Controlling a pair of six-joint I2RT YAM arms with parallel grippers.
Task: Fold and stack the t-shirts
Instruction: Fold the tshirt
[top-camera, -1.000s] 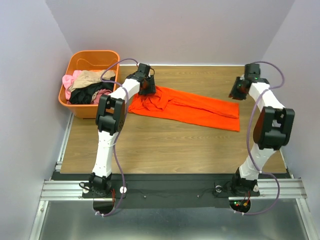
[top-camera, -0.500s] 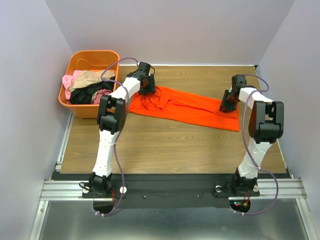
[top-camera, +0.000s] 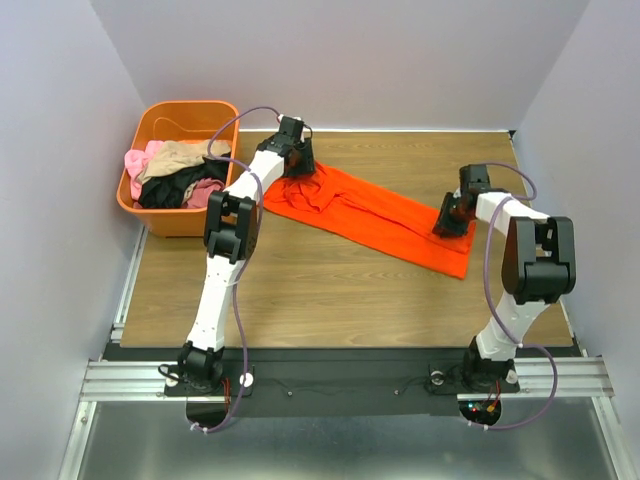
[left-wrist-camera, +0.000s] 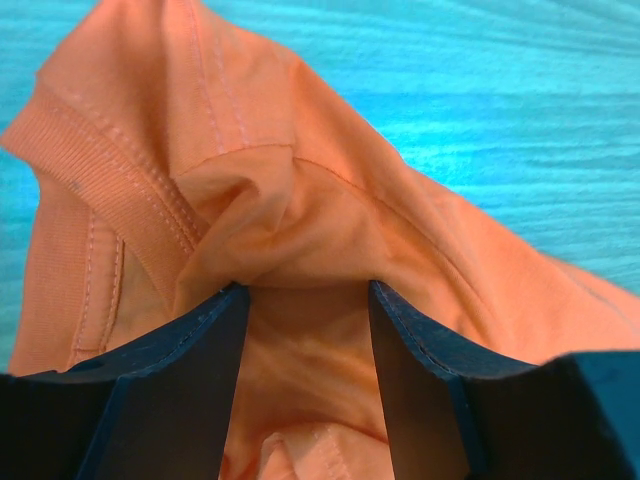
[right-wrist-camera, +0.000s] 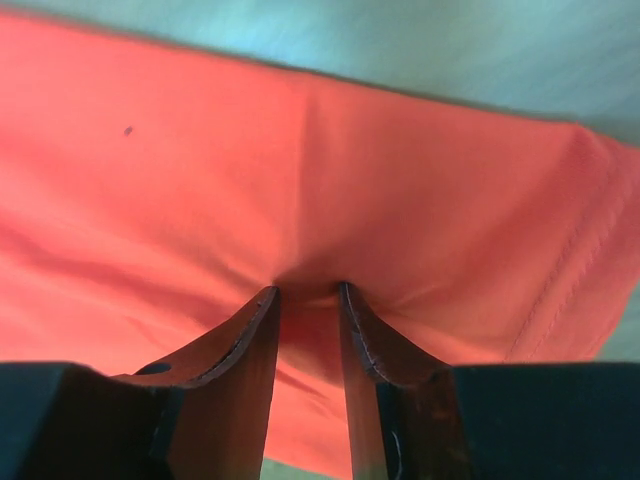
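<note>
Left fingers (left-wrist-camera: 175, 370), right fingers (right-wrist-camera: 235, 345) parted over ends of bright orange-red cloth t-shirt (top-camera: 380, 215) | folding seemingly just starting on wooden counter (top-camera: 320, 290) | other shirts (top-camera: 175, 180) waiting in orange plastic tub (top-camera: 190, 105) by far-left corner

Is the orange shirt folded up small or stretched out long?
Stretched out long. The orange shirt lies as a narrow strip on the table, the left gripper part open at its collar end, the right gripper slightly open at its hem end.

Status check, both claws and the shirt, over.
Left claw part open at collar end of bright orange-red cloth t-shirt. Right claw slightly open at hem end. Shirt stretched between them. Orange plastic tub apart, far left.
</note>
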